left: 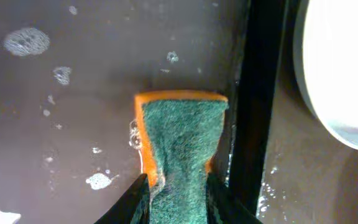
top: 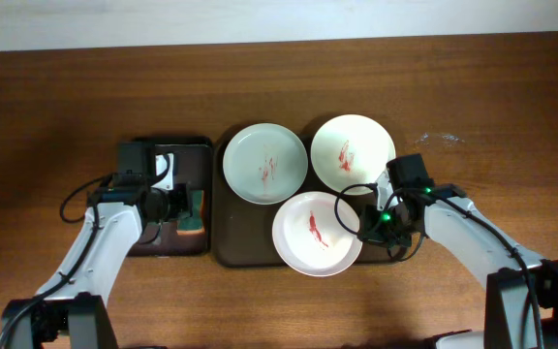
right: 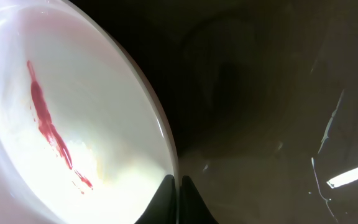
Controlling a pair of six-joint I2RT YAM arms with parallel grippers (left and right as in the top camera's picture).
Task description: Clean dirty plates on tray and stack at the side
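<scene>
Three white plates with red smears lie on the dark brown tray (top: 229, 242): a faintly green one (top: 264, 163) at back left, one (top: 353, 153) at back right, one (top: 314, 234) at front. My right gripper (top: 364, 225) is shut on the front plate's right rim; in the right wrist view its fingers (right: 179, 186) pinch the rim of that plate (right: 61, 130). My left gripper (top: 188, 206) is part open at the green-orange sponge (left: 179, 149) over the small black tray (left: 73, 124).
The small black tray (top: 153, 242) sits left of the brown tray, wet with foam spots. Its black rim (left: 260, 106) stands between the sponge and the back-left plate (left: 340, 68). Bare wood table (top: 511, 116) lies to the right of the trays.
</scene>
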